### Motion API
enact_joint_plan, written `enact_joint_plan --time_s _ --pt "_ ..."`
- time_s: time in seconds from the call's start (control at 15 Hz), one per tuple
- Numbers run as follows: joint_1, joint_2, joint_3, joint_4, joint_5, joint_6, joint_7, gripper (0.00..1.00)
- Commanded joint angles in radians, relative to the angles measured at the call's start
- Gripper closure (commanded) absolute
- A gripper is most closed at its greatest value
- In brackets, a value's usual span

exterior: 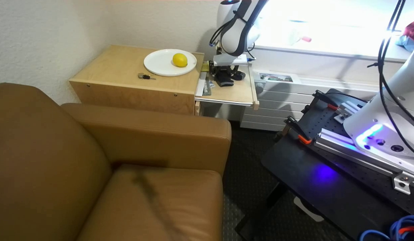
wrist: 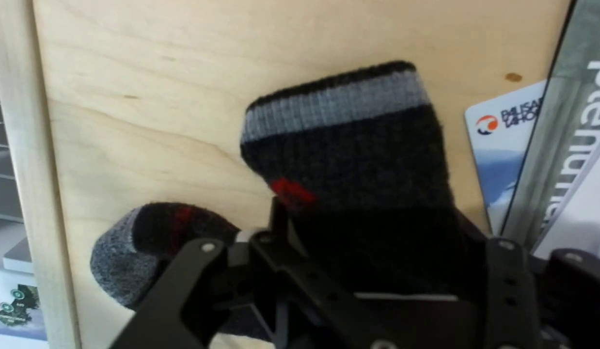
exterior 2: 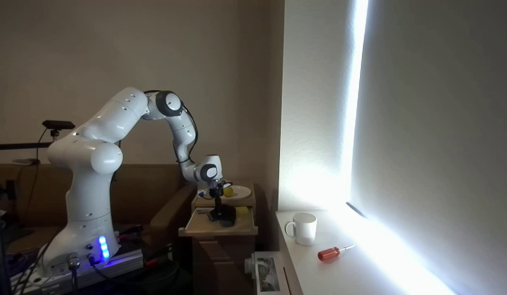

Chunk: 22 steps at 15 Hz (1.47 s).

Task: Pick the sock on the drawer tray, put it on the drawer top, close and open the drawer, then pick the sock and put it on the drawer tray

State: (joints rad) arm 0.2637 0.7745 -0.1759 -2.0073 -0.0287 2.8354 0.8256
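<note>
The arm is stooping over the wooden tray. Wide-jawed, its tool is straddling the ribbed sock, gripping nothing.

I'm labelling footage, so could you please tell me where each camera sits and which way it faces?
An exterior view: apparently high by the couch, looking down at the drawer top; the arm shows at top, its base at right.
An exterior view: apparently beside the windowsill, facing the open drawer; nearly the whole arm shows.
Wrist view: just above the gripper, looking down at the drawer tray and sock; only the robot's gripper shows, at bottom.
Both exterior views share the couch, drawer, plate and yellow fruit.
</note>
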Motion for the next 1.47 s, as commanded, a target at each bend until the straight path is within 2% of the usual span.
enact_joint_plan --time_s 0.0,0.2,0.4,0.47,0.67,0.93,1.2,1.4 --pt "-0.005 -0.011 -0.010 0.001 0.039 -0.029 -0.025 0.55" --pt "-0.010 -0.038 -0.020 -0.006 0.050 -0.083 -0.026 0.74" --pt "0.004 -0.111 -0.058 -0.038 0.025 -0.183 -0.011 0.95" --pt "-0.012 -0.144 -0.049 -0.050 0.023 -0.223 -0.027 1.00" --pt "-0.004 -0.282 -0.077 -0.113 -0.038 -0.352 -0.035 1.00" --pt "-0.034 -0.512 -0.036 -0.195 -0.152 -0.490 -0.132 0.99" --pt "-0.060 -0.753 0.054 -0.281 -0.182 -0.503 -0.255 0.99" --pt "-0.061 -0.867 0.158 -0.282 -0.075 -0.515 -0.353 0.99"
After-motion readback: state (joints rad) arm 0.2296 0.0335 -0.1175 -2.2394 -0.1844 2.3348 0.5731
